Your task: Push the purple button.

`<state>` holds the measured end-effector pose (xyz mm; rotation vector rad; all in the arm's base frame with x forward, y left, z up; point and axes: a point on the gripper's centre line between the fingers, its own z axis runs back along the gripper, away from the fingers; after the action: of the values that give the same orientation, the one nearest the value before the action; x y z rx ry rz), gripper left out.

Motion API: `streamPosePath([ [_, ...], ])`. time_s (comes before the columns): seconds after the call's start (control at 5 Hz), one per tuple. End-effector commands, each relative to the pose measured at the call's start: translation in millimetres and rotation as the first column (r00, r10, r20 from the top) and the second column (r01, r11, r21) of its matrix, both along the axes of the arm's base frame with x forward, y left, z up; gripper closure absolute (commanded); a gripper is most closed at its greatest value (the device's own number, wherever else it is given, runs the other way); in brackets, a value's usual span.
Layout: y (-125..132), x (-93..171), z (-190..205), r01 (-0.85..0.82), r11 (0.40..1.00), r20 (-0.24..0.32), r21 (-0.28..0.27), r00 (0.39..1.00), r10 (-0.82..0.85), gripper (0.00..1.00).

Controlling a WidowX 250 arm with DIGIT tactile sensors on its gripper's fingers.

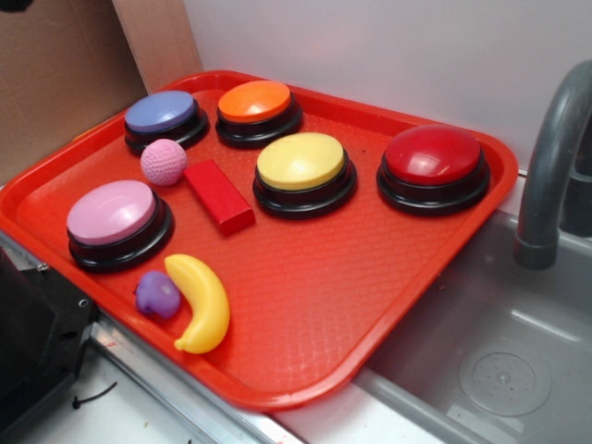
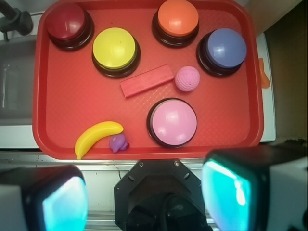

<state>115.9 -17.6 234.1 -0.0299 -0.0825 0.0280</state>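
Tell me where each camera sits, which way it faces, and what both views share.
Exterior: off the tray's near corner, raised, looking obliquely down across the red tray toward the wall, with the faucet at right; no gripper shows.
Wrist: on the arm above the tray's near edge, looking almost straight down; the gripper fills the bottom, fingers spread wide.
Shared: the tray, the purple button, pink button, banana, flipped left to right between views.

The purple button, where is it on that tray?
In the exterior view, the purple button sits at the red tray's far-left corner, beside the orange button.
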Motion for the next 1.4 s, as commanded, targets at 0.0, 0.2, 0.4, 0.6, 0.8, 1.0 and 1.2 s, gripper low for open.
streamPosePath([
  [0.0,0,0,0,0.000,1.000,0.000,0.000,1.000,0.000,0.00],
  [0.2,34,50,-41,-0.237,0.971,-0.036,0.035,0.971,0.238,0.00],
  [0.4,74,82,-66,-0.342,0.939,0.010,0.031,0.940,0.342,0.00],
  [0.6,117,108,-87,-0.435,0.899,0.071,0.041,0.899,0.432,0.00],
  [0.8,148,127,-110,-0.483,0.876,0.117,-0.005,0.869,0.480,0.00],
  [1.0,165,142,-135,-0.499,0.866,0.126,0.042,0.862,0.491,0.00],
  [1.2,169,152,-153,-0.477,0.878,0.120,0.045,0.875,0.470,0.00],
])
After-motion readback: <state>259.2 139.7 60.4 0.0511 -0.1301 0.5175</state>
